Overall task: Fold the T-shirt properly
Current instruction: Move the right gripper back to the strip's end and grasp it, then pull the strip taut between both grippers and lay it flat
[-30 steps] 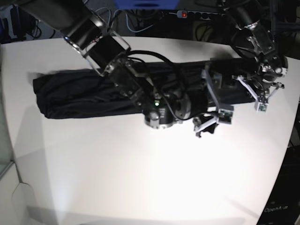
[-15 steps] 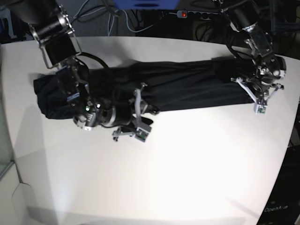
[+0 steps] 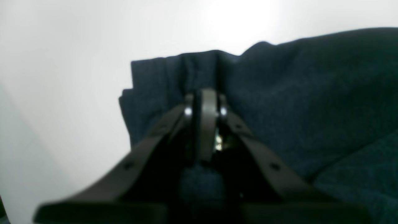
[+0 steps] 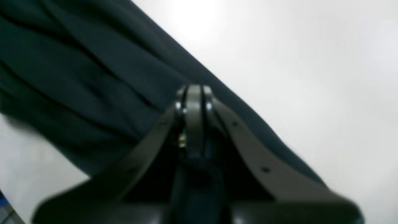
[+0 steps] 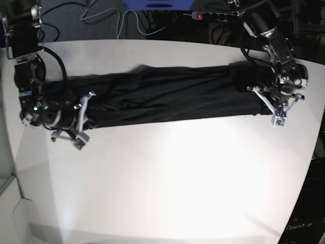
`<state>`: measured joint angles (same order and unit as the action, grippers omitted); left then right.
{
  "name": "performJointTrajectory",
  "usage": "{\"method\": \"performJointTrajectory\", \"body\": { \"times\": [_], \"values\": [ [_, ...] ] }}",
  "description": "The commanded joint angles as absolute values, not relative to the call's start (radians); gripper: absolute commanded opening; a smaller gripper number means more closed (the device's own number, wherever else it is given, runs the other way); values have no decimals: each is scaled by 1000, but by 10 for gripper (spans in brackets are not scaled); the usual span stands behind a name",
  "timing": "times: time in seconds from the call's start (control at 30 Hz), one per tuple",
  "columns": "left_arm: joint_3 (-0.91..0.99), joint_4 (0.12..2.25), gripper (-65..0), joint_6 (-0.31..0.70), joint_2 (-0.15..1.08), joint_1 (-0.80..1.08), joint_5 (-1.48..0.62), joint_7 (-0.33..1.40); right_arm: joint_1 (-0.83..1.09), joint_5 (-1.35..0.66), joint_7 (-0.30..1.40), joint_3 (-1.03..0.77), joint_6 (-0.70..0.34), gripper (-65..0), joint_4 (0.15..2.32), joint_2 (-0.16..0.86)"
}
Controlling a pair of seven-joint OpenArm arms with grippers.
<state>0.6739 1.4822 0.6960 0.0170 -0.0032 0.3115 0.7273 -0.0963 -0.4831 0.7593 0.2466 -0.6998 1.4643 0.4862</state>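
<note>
Left wrist view: the left gripper (image 3: 205, 99) has its jaws pressed together over the folded end of the T-shirt (image 3: 295, 102). Cloth bunches in pleats just ahead of the tips, but it hovers above the fabric, holding nothing.
Risk there: if it goes down to grip, a thin pinch on smooth, slightly shiny cloth could slip if the arm pulls hard, or it may catch only the top layer and let the lower ones trail.
Right wrist view: the right gripper (image 4: 193, 93) is likewise closed, its tips moving through the air above the shirt, near its long edge. No cloth lies between the jaws.
Risk there: if it grips so near the edge, it may catch nothing, or only a sliver.
Base view: the T-shirt (image 5: 167, 96) lies as a long, narrow band across the table (image 5: 167, 193), with the left gripper (image 5: 274, 104) and right gripper (image 5: 84, 114) at opposite ends.
Overall risk: uneven lifting would skew or sag the band and spoil the fold.
</note>
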Motion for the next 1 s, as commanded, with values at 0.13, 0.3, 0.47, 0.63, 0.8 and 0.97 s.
{"method": "performJointTrajectory", "body": {
  "times": [0.13,0.3,0.47,0.63,0.8,0.97],
  "values": [
    [668,1495,-623,698,25,-19,305,716,-108,-498,707,166,-698,-650,1343,542],
    [670,1495,-623,698,25,-21,305,716,-107,-498,579,168,-698,-650,1159,556],
    [674,1508,-623,698,27,-21,305,723,-119,-498,487,168,-698,-650,1012,558],
    [676,1537,-623,698,25,-22,303,723,-162,-498,455,168,-698,-650,906,575],
    [676,1639,-621,698,4,-22,268,725,-156,-498,414,163,-698,-650,886,591],
    [671,1732,-621,698,5,-22,200,832,-156,-498,412,159,-698,-650,885,599]
  ]
}}
